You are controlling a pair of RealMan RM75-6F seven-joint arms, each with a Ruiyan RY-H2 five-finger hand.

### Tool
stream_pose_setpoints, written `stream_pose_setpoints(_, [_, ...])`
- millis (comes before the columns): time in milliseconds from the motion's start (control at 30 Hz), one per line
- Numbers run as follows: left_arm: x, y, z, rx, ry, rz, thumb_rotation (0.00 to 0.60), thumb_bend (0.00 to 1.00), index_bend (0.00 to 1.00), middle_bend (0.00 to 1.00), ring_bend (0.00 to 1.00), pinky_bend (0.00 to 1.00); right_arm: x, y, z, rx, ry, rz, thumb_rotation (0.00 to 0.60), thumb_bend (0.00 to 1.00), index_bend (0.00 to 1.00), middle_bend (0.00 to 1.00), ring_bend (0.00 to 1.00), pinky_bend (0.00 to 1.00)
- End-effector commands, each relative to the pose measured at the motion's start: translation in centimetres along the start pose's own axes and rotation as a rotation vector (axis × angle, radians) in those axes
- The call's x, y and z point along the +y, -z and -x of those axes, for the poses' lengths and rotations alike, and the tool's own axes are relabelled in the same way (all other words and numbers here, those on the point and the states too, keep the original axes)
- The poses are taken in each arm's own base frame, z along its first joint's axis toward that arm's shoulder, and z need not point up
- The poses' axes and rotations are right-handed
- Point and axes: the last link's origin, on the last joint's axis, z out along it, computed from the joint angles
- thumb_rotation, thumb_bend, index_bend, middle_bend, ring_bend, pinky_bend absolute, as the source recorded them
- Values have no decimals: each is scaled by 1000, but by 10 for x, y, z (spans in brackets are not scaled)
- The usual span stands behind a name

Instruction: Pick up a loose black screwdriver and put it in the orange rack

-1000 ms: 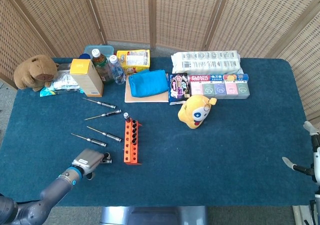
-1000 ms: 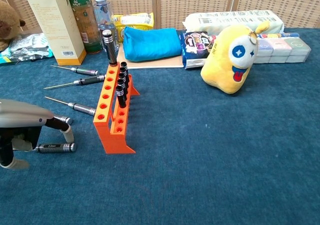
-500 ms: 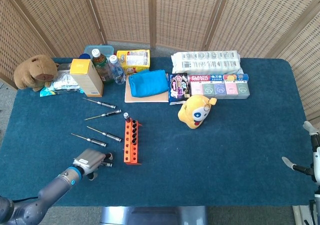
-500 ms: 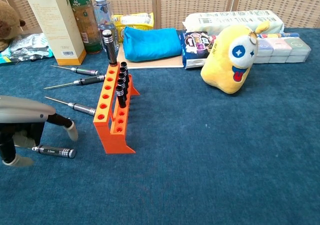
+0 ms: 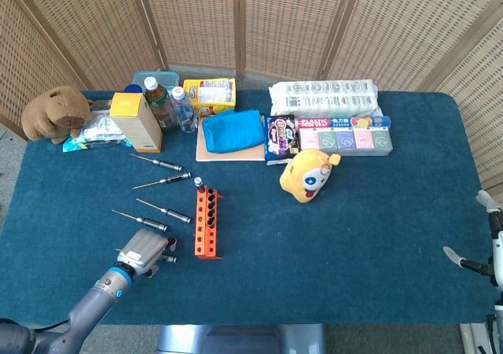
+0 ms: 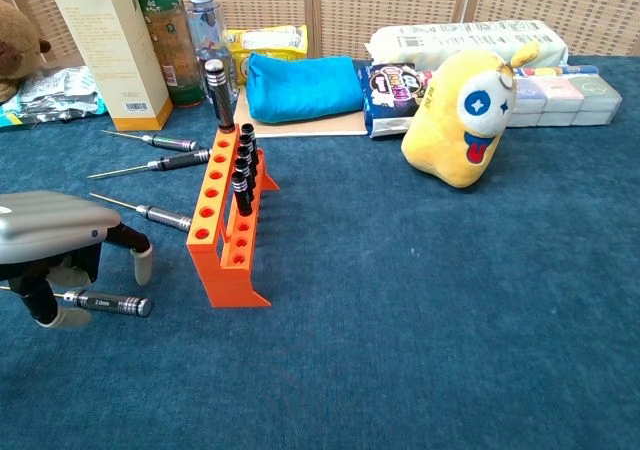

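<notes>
The orange rack (image 5: 207, 226) (image 6: 225, 232) stands left of centre with several black screwdrivers upright in its far holes. A loose black screwdriver (image 5: 167, 258) (image 6: 112, 303) lies flat on the blue cloth just left of the rack's near end. My left hand (image 5: 146, 248) (image 6: 58, 248) hovers right over it, fingers apart and straddling its left end, with one fingertip (image 6: 56, 317) in front of the handle and another behind. No firm grip shows. My right hand (image 5: 481, 236) waits at the far right table edge, fingers spread and holding nothing.
More loose screwdrivers (image 5: 163, 211) (image 6: 150, 212) lie left of the rack. A yellow plush (image 5: 309, 175), blue pouch (image 5: 233, 130), carton (image 5: 136, 121), bottles, snack packs and a brown plush (image 5: 53, 112) line the back. The blue table (image 5: 369, 236) stretches to the right.
My left hand has crept toward the rack and stayed low over the loose screwdriver, which slid slightly toward me. The right hand has not moved.
</notes>
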Motion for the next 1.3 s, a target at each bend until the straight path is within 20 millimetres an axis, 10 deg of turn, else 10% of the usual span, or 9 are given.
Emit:
stream_pose_setpoints(33, [3, 2, 0, 14, 3, 8, 600, 285, 351, 1000, 1000, 986, 0, 0, -1, 2, -2, 0, 600, 92, 13, 150, 128, 68])
stream_pose_setpoints(1300, [26, -10, 15, 93, -123, 4, 600, 284, 442, 1000, 1000, 986, -1, 1, -4, 5, -19, -6, 600, 93, 12, 155, 128, 69])
